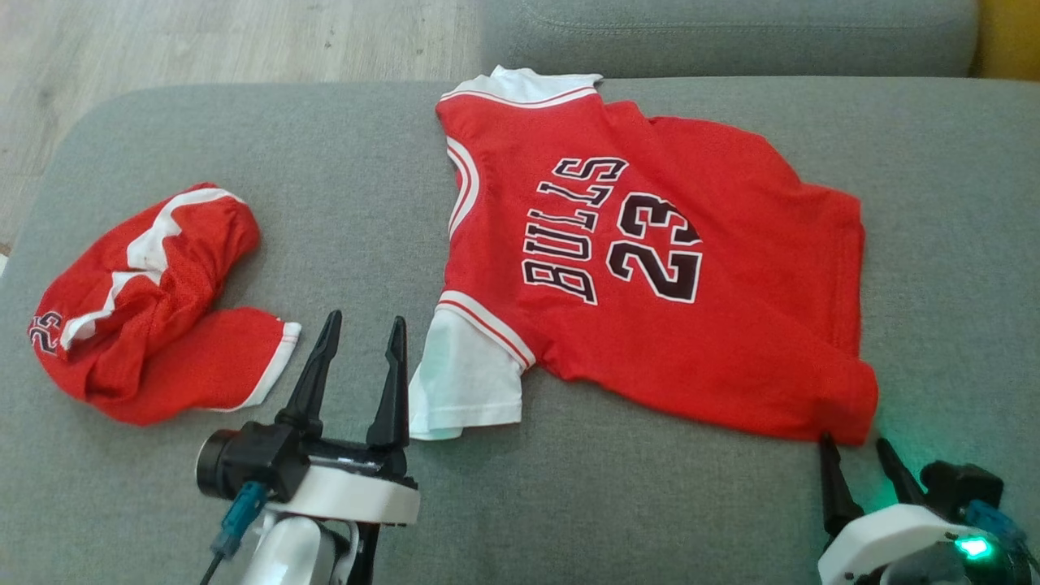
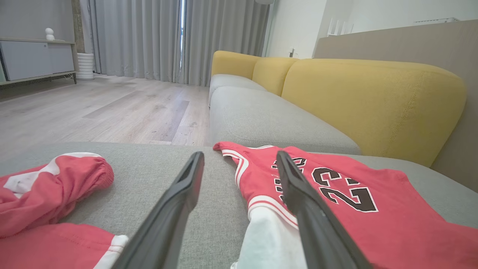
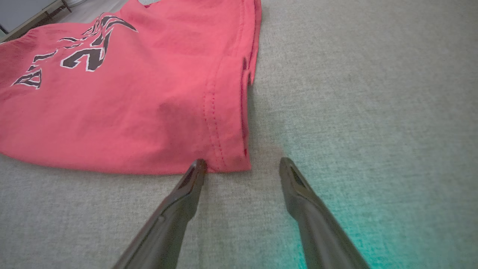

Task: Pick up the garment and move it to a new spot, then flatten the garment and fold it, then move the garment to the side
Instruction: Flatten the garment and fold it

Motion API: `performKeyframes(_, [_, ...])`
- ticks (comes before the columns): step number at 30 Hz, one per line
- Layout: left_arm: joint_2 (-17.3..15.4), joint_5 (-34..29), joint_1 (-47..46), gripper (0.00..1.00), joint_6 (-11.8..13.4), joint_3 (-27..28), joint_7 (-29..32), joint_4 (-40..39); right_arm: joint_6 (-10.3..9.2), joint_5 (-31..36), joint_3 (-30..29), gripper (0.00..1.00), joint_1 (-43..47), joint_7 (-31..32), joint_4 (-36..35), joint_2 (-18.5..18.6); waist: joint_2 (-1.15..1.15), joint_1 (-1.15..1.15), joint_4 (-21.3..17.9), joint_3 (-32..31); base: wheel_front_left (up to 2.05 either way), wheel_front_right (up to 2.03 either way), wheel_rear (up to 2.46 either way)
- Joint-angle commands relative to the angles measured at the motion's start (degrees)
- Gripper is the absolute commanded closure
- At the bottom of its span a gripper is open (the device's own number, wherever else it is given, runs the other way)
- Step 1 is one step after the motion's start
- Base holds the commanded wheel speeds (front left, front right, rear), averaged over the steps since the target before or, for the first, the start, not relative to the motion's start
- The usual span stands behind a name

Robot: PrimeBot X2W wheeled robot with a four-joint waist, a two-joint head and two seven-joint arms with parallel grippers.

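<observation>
Gaping empty, your left gripper (image 1: 365, 318) and right gripper (image 1: 853, 443) hover. The Bulls jersey (image 1: 731, 341) hem corner sits barely at the right fingertips (image 3: 198, 166); closing may miss.

The jersey (image 1: 650, 276) lay flat on the cushion (image 1: 569, 504) ahead of both my claws. It reached from just right of my left claw (image 1: 366, 318) across to my right claw (image 1: 853, 441), its corner just ahead of that claw's left fingertip. The bundled shorts (image 1: 146, 309) lay on the same cushion, left of my left claw, apart from the jersey. The floor (image 1: 203, 41) lay beyond the cushion, ahead and left.
</observation>
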State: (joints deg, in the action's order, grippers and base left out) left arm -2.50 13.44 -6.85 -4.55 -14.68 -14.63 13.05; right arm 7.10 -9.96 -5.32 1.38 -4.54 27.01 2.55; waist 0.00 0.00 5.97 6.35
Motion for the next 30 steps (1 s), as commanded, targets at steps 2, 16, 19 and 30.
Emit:
performKeyframes(2, [-0.38, -0.55, -2.31, 0.0, 0.02, 1.78, -0.37, -1.53, 0.39, -0.53, 2.02, 0.0, -2.44, -0.59, -0.58, 0.33, 0.0, 0.0, 0.24, 0.35, 0.0, 0.0, 0.0])
performKeyframes(16, [-0.38, -0.65, -2.59, 0.0, -0.06, 1.77, -0.37, -0.88, 0.39, -0.92, 3.24, 0.3, -3.8, -0.92, 2.07, 0.32, 0.0, 0.0, 0.72, 0.48, 0.0, 0.0, 0.0])
performKeyframes(19, [-0.38, -0.91, -2.29, 0.0, -0.08, 1.93, -0.37, -0.49, 0.39, -1.1, 3.46, 1.0, -3.83, -0.69, 2.41, 0.32, 0.0, 0.0, 0.47, 0.15, 0.0, 0.0, 0.0])
performKeyframes(30, [-0.38, -1.86, -1.61, 0.0, -0.01, 1.96, -0.37, 2.63, 0.39, 0.82, -8.22, 1.0, -6.14, -3.26, -1.08, 0.32, 0.0, 0.0, -0.16, -0.83, 0.0, 0.0, 0.0])
